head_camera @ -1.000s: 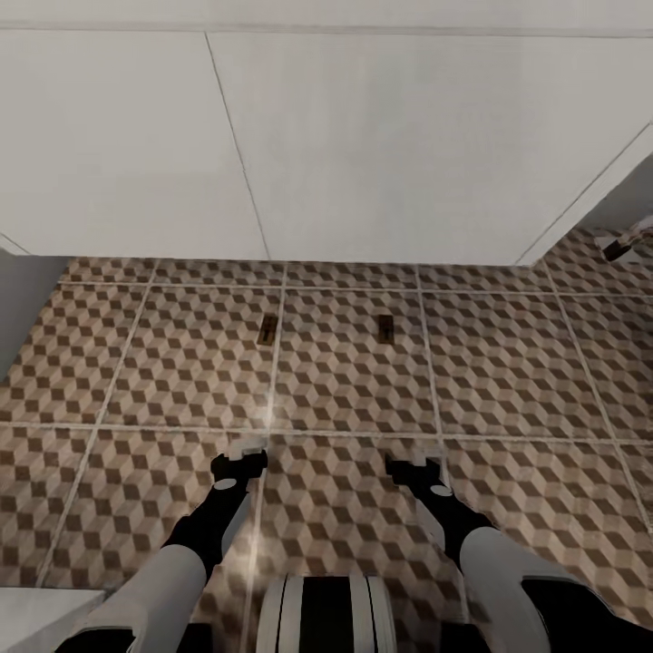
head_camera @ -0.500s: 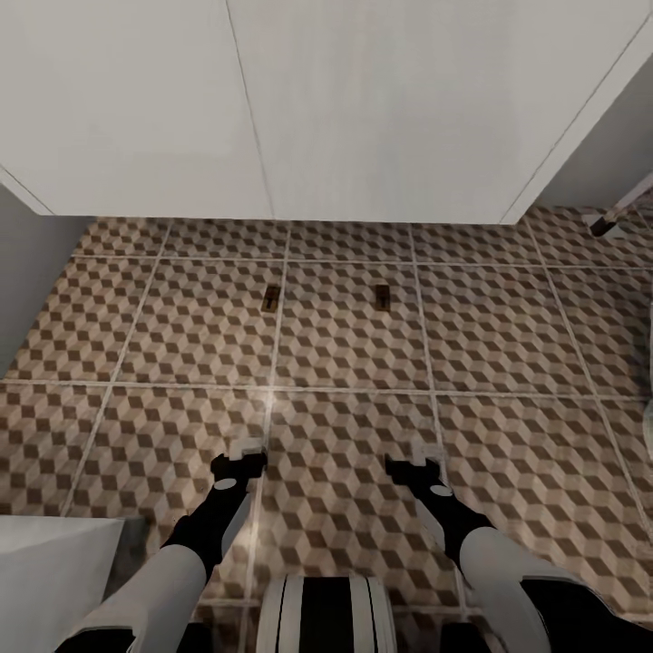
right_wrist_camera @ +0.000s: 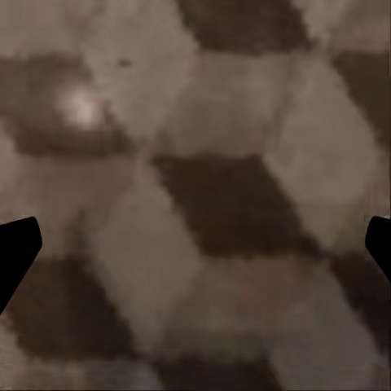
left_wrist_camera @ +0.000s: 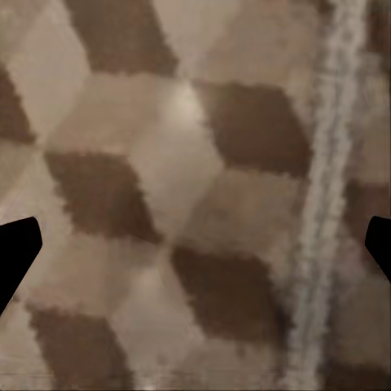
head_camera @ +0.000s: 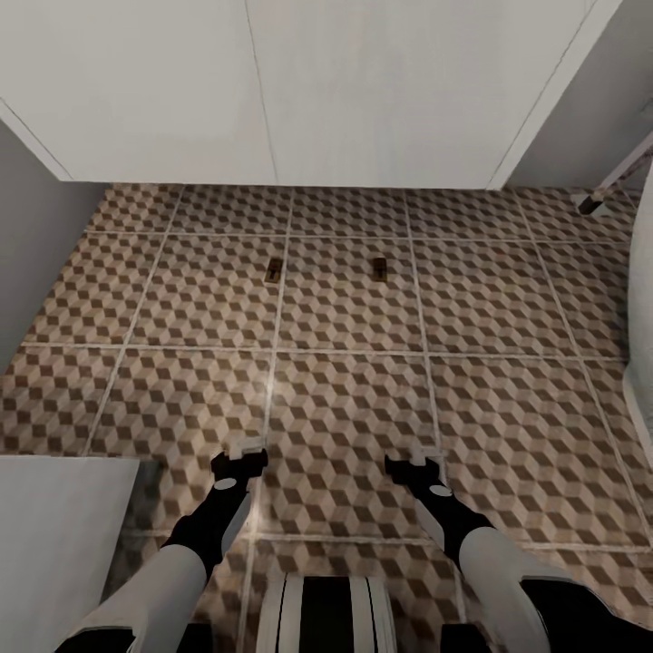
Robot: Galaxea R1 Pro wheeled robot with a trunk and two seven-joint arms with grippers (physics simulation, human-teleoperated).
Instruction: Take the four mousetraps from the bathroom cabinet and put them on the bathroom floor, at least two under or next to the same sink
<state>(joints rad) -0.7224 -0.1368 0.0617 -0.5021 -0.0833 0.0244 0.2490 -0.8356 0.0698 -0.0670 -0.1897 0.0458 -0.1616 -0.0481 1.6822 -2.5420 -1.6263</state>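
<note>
Brown wooden mousetraps lie side by side but apart on the bathroom floor point(head_camera: 345, 399), one point(head_camera: 273, 269) on a grout line to the left, the other point(head_camera: 379, 267) to its right, both near the foot of a white vanity unit point(head_camera: 272, 91) at the far side. Nearer the robot, the left gripper point(head_camera: 243, 451) and the right gripper point(head_camera: 419, 456) hang low over the cube-patterned tiles, well short of the traps. Each wrist view shows dark fingertips point(left_wrist_camera: 15, 248) point(right_wrist_camera: 16, 244) set wide apart at the frame edges, nothing held between them.
</note>
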